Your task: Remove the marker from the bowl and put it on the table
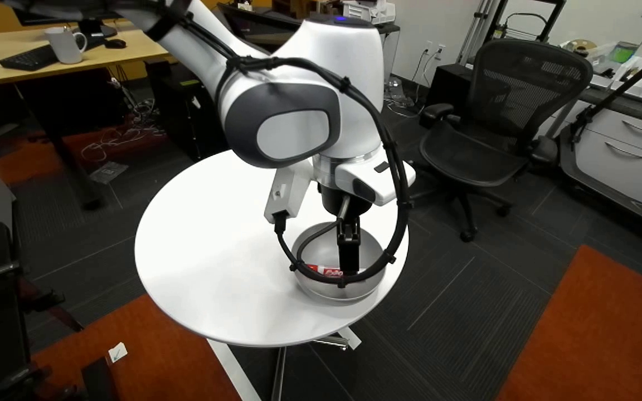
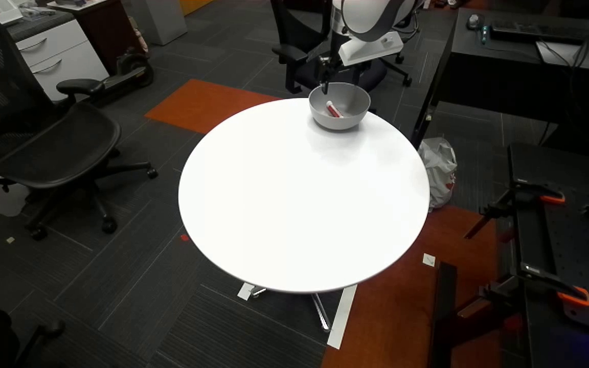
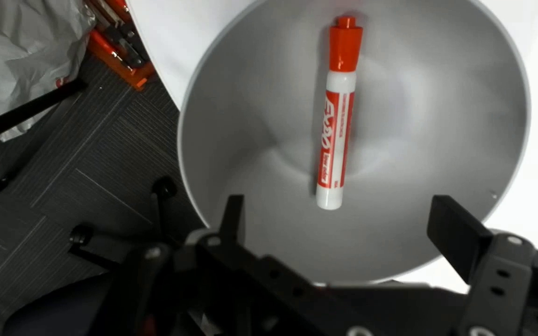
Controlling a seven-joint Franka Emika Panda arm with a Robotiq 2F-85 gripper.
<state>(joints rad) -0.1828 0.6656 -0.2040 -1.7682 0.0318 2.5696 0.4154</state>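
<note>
The marker [image 3: 336, 126], red and white with a red cap, lies inside the grey bowl [image 3: 442, 116]. Both exterior views also show the marker [image 1: 326, 271] [image 2: 333, 109] in the bowl [image 1: 326, 295] [image 2: 338, 123]. The bowl stands near the edge of the round white table [image 1: 209, 250] [image 2: 299, 204]. My gripper [image 3: 339, 219] is open and empty in the wrist view, its fingers wide apart over the bowl, with the marker's white end in line between them. In the exterior views my gripper [image 1: 349, 259] [image 2: 325, 84] points down at the bowl; its fingers are hard to separate there.
A black arm cable [image 1: 402, 200] loops down in front of the bowl. A black mesh chair [image 1: 499, 111] stands beside the table. A wooden desk with a white mug [image 1: 66, 45] is behind. A plastic bag [image 2: 437, 174] and a black bench with orange-tipped clamps [image 2: 575, 296] are nearby.
</note>
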